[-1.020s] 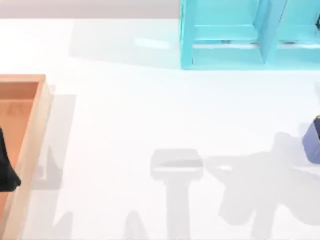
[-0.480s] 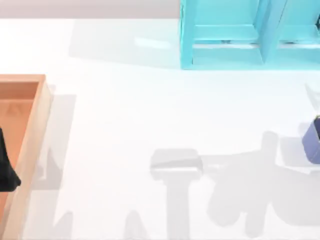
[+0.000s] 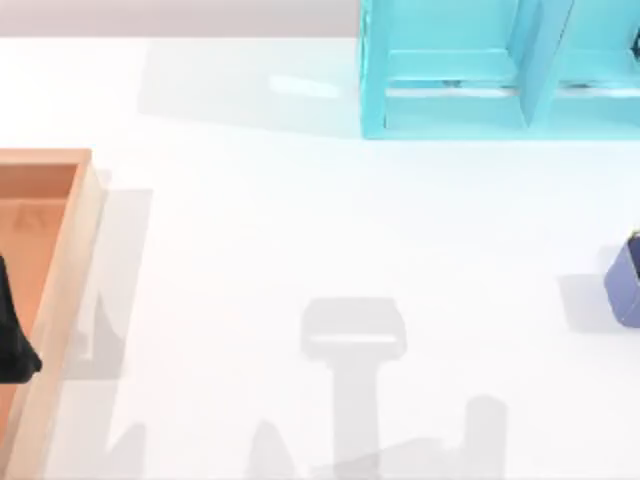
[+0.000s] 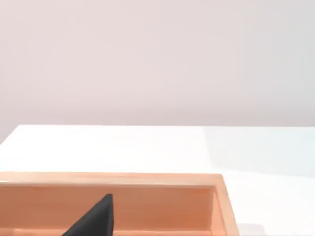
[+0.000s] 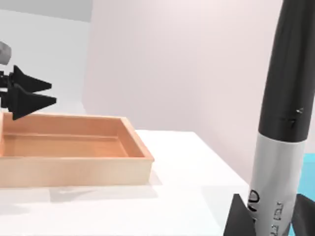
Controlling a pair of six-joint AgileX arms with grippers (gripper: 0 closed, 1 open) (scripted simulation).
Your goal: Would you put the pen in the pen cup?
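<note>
Pen: you see the slim black marker pen with its pale grey-white printed band (image 5: 280,162) standing nearly upright in the right wrist view, close to the lens.
Right gripper: your right gripper (image 5: 268,216) is clamped on the pen's grey band, one dark finger (image 5: 238,216) on each side of the barrel.
Pen cup: the small periwinkle-blue straight-sided container (image 3: 625,282) sits at the table's right edge in the top view, cut off by the frame, with its shadow lying to its left.
Left gripper: your left gripper (image 5: 43,92) hangs over the left end of the wooden tray; its two pointed black fingers lie close together, and a dark tip (image 3: 12,335) of it shows in the top view inside the tray.
Tray: the orange-brown wooden tray with raised rims (image 3: 70,260) lies along the table's left edge.
Shelf: the large translucent teal shelf unit (image 3: 450,110) stands at the far right of the table, well apart from the cup.
Open room: the white tabletop (image 3: 300,230) between tray, shelf and cup carries nothing but arm shadows near the front edge.
</note>
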